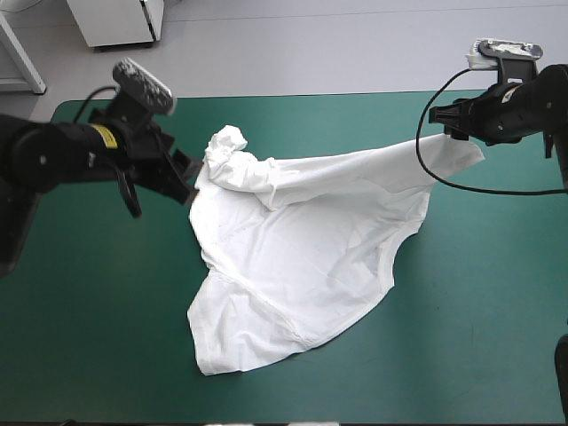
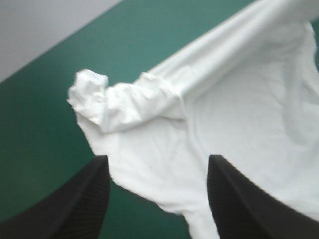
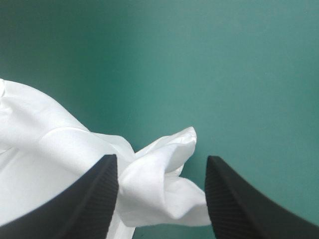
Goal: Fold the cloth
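The white T-shirt (image 1: 302, 248) lies partly spread on the middle of the table, with wrinkles across it. One bunched sleeve (image 1: 227, 144) points toward the far edge, and a long fold stretches to a corner (image 1: 461, 155) at the right. My left gripper (image 1: 188, 182) is at the shirt's left edge. In the left wrist view it (image 2: 158, 159) is open, with the T-shirt (image 2: 234, 119) between and ahead of its fingers. My right gripper (image 1: 441, 120) hangs over the right corner. It (image 3: 160, 159) is open too, the crumpled corner (image 3: 159, 179) lying between its fingers.
Teal-green cover (image 1: 479, 293) shows to the right of the shirt, to its left (image 1: 98, 302) and along the front edge. The table's far edge (image 1: 337, 94) runs just behind both grippers.
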Robot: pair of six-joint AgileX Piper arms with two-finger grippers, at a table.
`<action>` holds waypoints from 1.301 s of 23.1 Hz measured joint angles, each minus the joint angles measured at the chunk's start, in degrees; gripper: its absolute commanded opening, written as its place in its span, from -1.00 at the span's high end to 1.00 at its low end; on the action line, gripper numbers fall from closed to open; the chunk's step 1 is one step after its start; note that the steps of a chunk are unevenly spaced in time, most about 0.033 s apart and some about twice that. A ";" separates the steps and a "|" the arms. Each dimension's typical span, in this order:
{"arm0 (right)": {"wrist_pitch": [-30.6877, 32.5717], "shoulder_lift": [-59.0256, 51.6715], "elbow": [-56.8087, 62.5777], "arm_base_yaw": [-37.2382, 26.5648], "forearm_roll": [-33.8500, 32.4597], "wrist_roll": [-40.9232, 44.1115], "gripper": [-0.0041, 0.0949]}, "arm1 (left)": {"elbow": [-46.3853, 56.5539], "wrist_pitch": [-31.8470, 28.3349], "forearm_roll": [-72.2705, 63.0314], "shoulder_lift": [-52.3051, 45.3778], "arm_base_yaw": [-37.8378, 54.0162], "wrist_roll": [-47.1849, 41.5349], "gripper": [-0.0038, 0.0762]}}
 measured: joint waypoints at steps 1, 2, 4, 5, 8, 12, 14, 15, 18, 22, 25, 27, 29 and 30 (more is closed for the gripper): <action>0.07 -0.62 0.00 0.00 0.00 0.00 -0.07 | 3.57 0.00 0.13 -2.12 -1.90 -0.68 -0.15; 0.20 -1.11 0.00 0.00 0.00 0.00 -0.06 | 7.11 0.00 0.22 -3.62 -3.34 -1.41 -0.15; 0.78 -2.23 0.00 0.00 0.44 0.00 -0.05 | 14.12 0.00 0.26 -6.47 -6.58 -3.48 -0.15; 0.83 -2.65 0.00 0.00 0.71 0.00 -0.05 | 16.87 0.00 0.34 -7.24 -7.76 -3.90 -0.15; 0.83 -6.00 0.00 0.00 1.73 0.00 -0.05 | 31.72 -0.17 0.72 -8.35 -13.74 -5.03 -0.14; 0.83 -8.62 0.00 0.00 2.76 0.00 -0.05 | 44.27 -0.75 0.67 -7.89 -16.72 -6.38 -0.09; 0.83 -8.85 0.00 0.00 3.26 0.00 -0.02 | 47.46 -1.12 0.39 -7.89 -16.83 -7.34 -0.06; 0.83 -8.85 0.00 0.00 3.57 0.00 -0.02 | 48.96 -1.36 -0.42 -7.89 -16.95 -7.59 -0.06; 0.83 -8.85 0.00 0.00 4.00 0.00 -0.03 | 52.94 -4.87 -1.70 -7.89 -17.94 -7.64 -0.06; 0.83 -8.85 0.00 0.00 4.11 0.00 -0.03 | 61.22 -10.85 -1.63 -7.89 -19.26 -7.64 -0.06; 0.83 -8.86 0.00 0.00 4.11 0.00 -0.02 | 64.10 -14.34 -1.36 -7.89 -19.44 -7.64 -0.05; 0.83 -8.86 0.00 0.00 4.11 -0.05 -0.02 | 65.16 -16.88 -1.29 -7.39 -19.44 -7.64 -0.05; 0.83 -8.86 0.00 0.00 4.11 -0.05 -0.02 | 65.77 -19.27 -1.24 -5.98 -19.44 -7.64 0.00; 0.83 -8.86 0.00 0.00 4.11 -0.05 -0.02 | 65.77 -19.70 -1.29 -5.19 -19.44 -7.71 0.07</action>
